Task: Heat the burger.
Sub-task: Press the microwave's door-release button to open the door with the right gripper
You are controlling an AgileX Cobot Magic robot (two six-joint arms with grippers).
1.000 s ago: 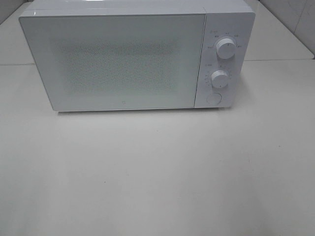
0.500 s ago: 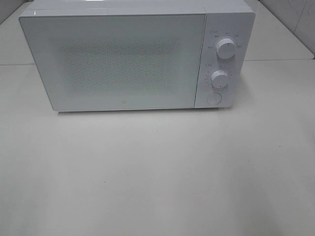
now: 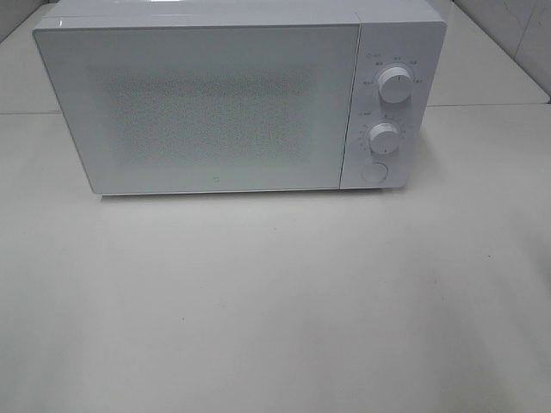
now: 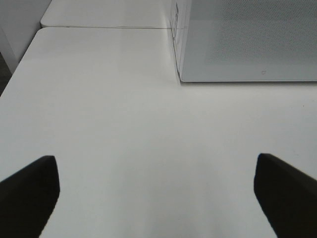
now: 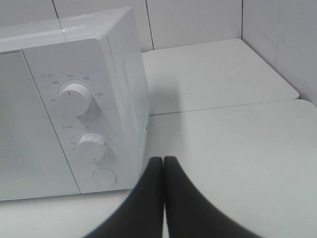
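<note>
A white microwave stands at the back of the table with its door shut. Its two knobs and round door button are on the right panel. The burger is not in view. Neither gripper shows in the exterior high view. In the left wrist view my left gripper is open and empty above bare table, in front of the microwave's left corner. In the right wrist view my right gripper is shut and empty, just right of the microwave's control panel.
The white table spreads in front of the microwave. A seam joins it to a second table behind. Tiled walls close the back and right side.
</note>
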